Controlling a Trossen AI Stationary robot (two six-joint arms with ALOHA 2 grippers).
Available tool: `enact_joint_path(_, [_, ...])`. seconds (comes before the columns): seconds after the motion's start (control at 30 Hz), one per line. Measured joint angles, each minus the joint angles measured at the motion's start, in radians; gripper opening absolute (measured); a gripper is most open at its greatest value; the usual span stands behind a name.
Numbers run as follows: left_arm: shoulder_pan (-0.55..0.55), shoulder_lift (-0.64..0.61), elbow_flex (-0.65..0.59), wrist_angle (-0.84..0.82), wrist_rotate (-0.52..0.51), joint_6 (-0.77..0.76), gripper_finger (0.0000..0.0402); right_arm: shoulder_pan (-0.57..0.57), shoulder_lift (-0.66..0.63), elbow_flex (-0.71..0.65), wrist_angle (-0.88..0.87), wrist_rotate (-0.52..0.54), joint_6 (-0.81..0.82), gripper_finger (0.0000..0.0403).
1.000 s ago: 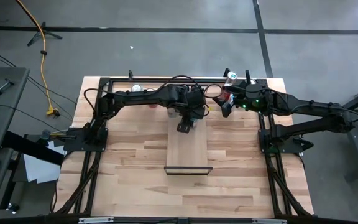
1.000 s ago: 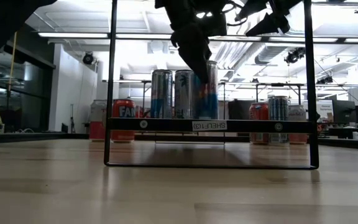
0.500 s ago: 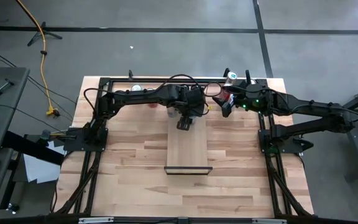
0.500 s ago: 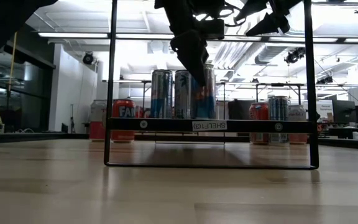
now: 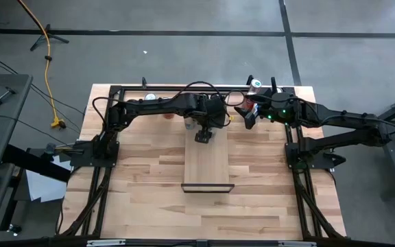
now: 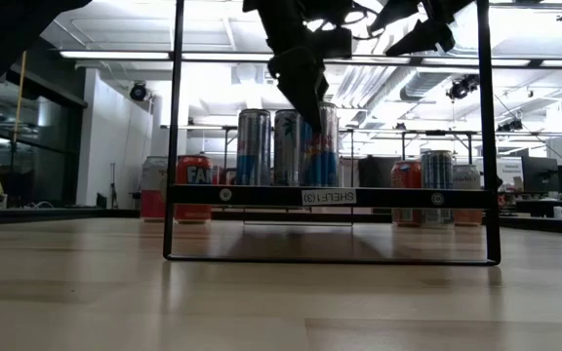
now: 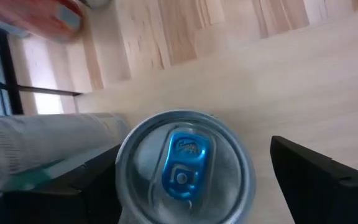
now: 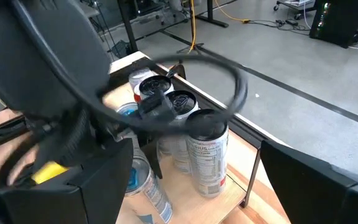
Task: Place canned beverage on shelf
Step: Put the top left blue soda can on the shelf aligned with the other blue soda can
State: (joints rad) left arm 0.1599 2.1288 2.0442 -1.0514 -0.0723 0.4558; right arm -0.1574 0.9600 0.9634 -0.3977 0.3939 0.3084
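Letting go: the left gripper (image 6: 305,97) has spread its fingers (image 7: 319,180) since a second ago, leaving the blue-tabbed can (image 7: 185,168) standing free between them.

That can (image 6: 322,146) stands upright on the shelf (image 6: 330,195), third in a row beside two silver cans (image 6: 254,146). Right gripper (image 5: 247,118) waits spread and empty at the table's far edge, near more cans (image 8: 205,152). From above, the left arm hides the shelf's cans.
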Motion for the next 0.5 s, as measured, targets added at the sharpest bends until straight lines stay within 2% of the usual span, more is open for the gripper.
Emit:
enact_joint_path(0.33, [0.004,-0.002,0.144,-0.048,0.026,0.047,0.0358,0.0,0.0,0.0,0.018,0.0,0.0,0.0339])
enact_joint_path(0.5, [0.005,-0.002,0.207,-0.154,-0.043,0.05,0.0384,0.0,0.0,0.0,0.018,0.0,-0.003,0.0339])
